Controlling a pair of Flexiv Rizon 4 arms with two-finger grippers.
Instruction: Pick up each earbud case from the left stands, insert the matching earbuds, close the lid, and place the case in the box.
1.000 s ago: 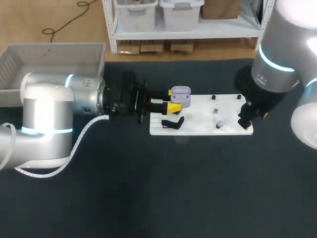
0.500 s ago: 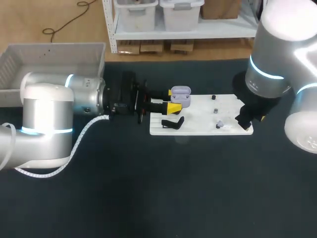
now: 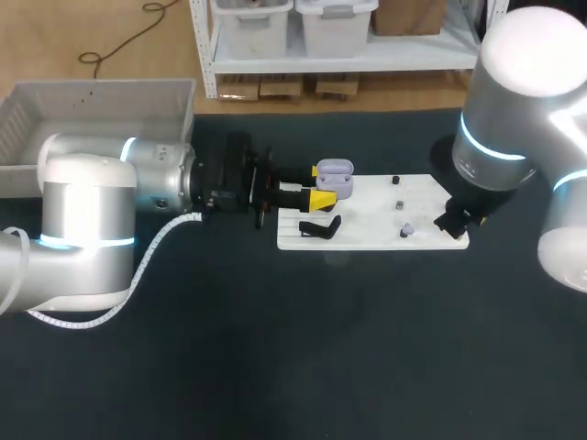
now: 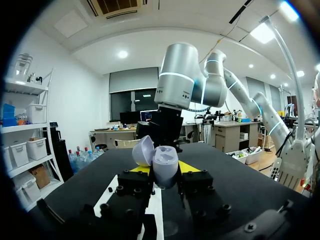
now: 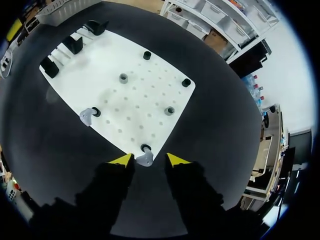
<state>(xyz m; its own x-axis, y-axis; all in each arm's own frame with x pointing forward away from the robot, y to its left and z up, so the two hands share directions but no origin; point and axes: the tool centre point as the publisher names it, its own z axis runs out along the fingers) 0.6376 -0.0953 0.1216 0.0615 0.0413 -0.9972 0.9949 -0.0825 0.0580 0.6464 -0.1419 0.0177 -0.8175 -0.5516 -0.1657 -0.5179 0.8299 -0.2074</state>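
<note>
Earbud case (image 4: 165, 167), likely light and slick, sat clenched by its lower shell in the left claw (image 3: 323, 191); the right claw (image 5: 146, 161) was closing on an earbud (image 5: 145, 159).

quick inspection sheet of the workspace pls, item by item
surface: dark table with a white board on it
job's things: case, lid open, in the left gripper; corner earbud at the board's corner, between the fingers of the right gripper; second earbud on the board; black stands at the board's left end; box at far left
clutter: nothing seen
grippers: left gripper shut on the case; right gripper closing, its fingers apart from the corner earbud
cables: white coiled cable along the left arm
surroundings: white shelves with storage boxes and cardboard boxes behind the table
</note>
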